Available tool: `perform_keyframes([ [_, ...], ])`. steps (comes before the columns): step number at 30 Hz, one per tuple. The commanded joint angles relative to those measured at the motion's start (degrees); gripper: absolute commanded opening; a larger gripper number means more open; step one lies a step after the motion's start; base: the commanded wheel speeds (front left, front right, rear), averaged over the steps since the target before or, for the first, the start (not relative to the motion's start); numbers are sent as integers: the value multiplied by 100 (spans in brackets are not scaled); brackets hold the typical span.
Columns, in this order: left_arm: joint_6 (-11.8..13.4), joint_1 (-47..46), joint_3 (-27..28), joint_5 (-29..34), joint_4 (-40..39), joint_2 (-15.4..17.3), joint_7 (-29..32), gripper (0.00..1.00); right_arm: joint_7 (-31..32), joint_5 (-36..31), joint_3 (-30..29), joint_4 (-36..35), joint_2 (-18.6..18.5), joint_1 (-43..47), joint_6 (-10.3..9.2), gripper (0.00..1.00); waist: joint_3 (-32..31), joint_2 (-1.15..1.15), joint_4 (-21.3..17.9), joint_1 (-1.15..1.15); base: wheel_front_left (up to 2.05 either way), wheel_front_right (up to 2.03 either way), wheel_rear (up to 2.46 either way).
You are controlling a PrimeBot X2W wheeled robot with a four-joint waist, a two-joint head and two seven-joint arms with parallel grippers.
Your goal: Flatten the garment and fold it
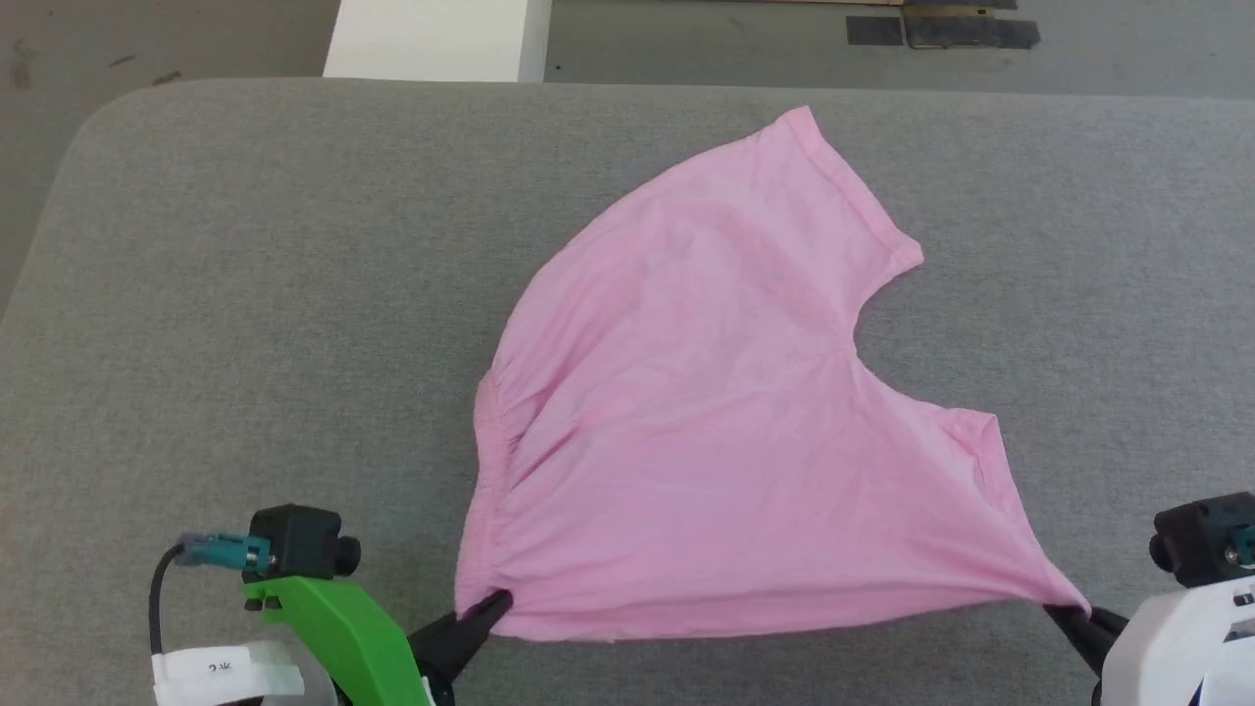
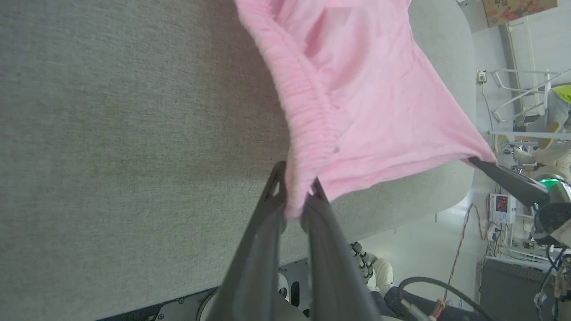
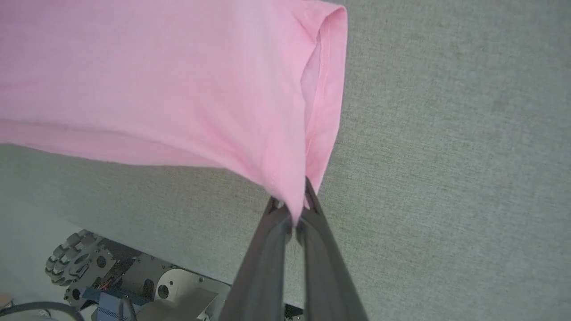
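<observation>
- Left fingers pinched the waistband corner of the light pink thin cloth garment; right fingers pinched a leg hem.
- Even outward tension between them seemed best.

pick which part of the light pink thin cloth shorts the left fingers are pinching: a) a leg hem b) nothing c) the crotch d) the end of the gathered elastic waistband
D: the left fingers clamp the end of the gathered waistband of the light pink cloth shorts.
</observation>
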Motion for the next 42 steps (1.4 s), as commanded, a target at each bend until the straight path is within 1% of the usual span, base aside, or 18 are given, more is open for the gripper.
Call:
perform_keyframes([
  [1, 31, 62, 26, -70, -75, -17, -2, 0, -41, -50, -10, -78, -3, -67, -9, 0, -15, 0, 47, 0, 0, 0, 0],
  [5, 18, -104, -35, -128, -50, -202, -32, 0, -301, -101, 129, -153, -117, -476, -9, 0, 41, 0, 140, 0, 0, 0, 0],
  [7, -37, -285, -81, -175, 57, -329, -37, 0, -428, -124, 253, -82, -242, -797, -9, 0, 92, 0, 190, 0, 0, 0, 0],
  [12, -242, -1006, -132, -313, 449, -672, -40, 0, -763, -131, 517, 302, -619, -1889, -9, 0, 277, 0, 362, 0, 0, 0, 0],
  [15, -305, -1466, -125, -412, 698, -852, 9, 0, -920, -90, 722, 653, -830, -2614, -9, 0, 417, 0, 460, 0, 0, 0, 0],
  [18, -327, -1938, -40, -651, 969, -1102, 70, 0, -1116, -35, 961, 1171, -1004, -3438, -9, 0, 595, 0, 561, 0, 0, 0, 0],
  [22, -337, -2477, 160, -897, 1342, -1340, 72, 0, -1409, 69, 1328, 1954, -1141, -4411, -9, 0, 824, 0, 697, 0, 0, 0, 0],
  [28, -344, -3017, 523, -1119, 1939, -1688, -219, 0, -2103, 81, 1771, 3230, -1149, -5592, -9, 0, 1151, 0, 893, 0, 0, 0, 0],
  [31, -371, -3199, 615, -1142, 2300, -1814, -367, 0, -2506, -2, 1893, 3926, -1128, -6054, -9, 0, 1319, 0, 993, 0, 0, 0, 0],
  [33, -397, -3280, 633, -1113, 2511, -1868, -459, 0, -2646, -55, 1953, 4327, -1117, -6277, -9, 0, 1404, 0, 1047, 0, 0, 0, 0],
  [37, -472, -3421, 637, -1056, 2933, -2002, -650, 0, -2743, -163, 2058, 5121, -1102, -6708, -9, 0, 1588, 0, 1157, 0, 0, 0, 0],
  [42, -645, -3552, 565, -1034, 3298, -2136, -775, 0, -2600, -248, 2174, 5910, -1115, -7066, -9, 0, 1745, 0, 1259, 0, 0, 0, 0],
])
